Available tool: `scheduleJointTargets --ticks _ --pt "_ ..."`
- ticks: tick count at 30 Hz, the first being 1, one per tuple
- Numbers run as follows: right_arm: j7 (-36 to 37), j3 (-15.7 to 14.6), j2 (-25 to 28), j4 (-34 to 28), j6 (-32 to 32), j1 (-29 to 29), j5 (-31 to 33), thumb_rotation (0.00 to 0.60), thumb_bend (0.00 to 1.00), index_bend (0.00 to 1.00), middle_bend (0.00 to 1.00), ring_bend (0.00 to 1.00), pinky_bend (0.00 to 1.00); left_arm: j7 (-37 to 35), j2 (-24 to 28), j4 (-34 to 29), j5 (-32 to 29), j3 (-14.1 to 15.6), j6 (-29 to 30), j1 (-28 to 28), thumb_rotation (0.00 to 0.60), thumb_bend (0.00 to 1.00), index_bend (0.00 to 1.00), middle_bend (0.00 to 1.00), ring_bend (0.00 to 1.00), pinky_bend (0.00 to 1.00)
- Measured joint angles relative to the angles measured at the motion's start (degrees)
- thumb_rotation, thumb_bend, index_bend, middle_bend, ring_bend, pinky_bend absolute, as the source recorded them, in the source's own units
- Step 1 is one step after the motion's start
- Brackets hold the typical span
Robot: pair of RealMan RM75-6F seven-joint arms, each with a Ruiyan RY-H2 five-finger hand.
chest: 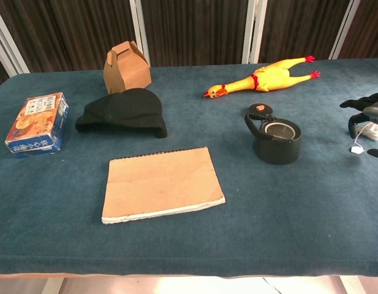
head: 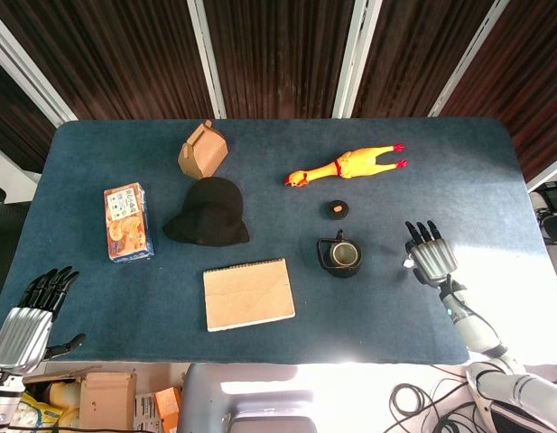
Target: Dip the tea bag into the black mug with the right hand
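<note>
1. Your right hand (head: 430, 253) sat at the mug's three o'clock, near it but not touching, fingers pointing toward twelve. In the chest view a small white tag on a thread lay on the table by its fingers (chest: 366, 113), which were open around the tea bag (chest: 367, 131), not yet gripping it; the bag itself was hard to make out.
2. Your left hand (head: 30, 316) rested off the table's seven o'clock corner, fingers apart and holding nothing, likely parked because the task calls for the right hand only.
3. You had the squat black mug with a side handle (head: 340, 255) standing upright with its mouth open, right of the table's centre, nothing dipped in it yet.
4. You did not hold the bag yet; it had to be lifted so that it would dangle and could be lowered straight into the mug.
5. You had one of each other thing on the blue cloth-covered table (head: 495, 180):
   - one small round black lid with an orange spot (head: 337, 210), just beyond the mug at its twelve o'clock;
   - one yellow rubber chicken (head: 346, 166);
   - one black hat (head: 208, 213);
   - one brown cardboard carton (head: 202, 151);
   - one blue snack box (head: 127, 222);
   - one tan spiral notebook (head: 248, 294).
</note>
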Motion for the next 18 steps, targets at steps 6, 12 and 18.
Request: scheduleJointTargets --ticks 6,12,18 --pt "-1.00 -0.01 -0.34 0.21 -0.86 0.32 0.46 0.600 0.28 0.42 0.00 0.00 0.00 0.15 0.01 0.06 -0.28 0.03 -0.17 0.03 0.600 0.04 0.01 0.04 0.00 0.11" --pt "-1.46 0.03 -1.46 1.41 -1.91 0.88 0.86 0.600 0.28 0.43 0.00 0.00 0.00 -0.02 0.14 0.13 -0.45 0.00 0.12 0.24 0.600 0.04 0.01 0.04 0.00 0.11" --pt "-2.19 -0.02 -2.27 2.30 -2.51 1.13 1.26 0.600 0.28 0.45 0.00 0.00 0.00 -0.33 0.25 0.17 -0.29 0.03 0.37 0.32 0.600 0.04 0.01 0.04 0.00 0.11"
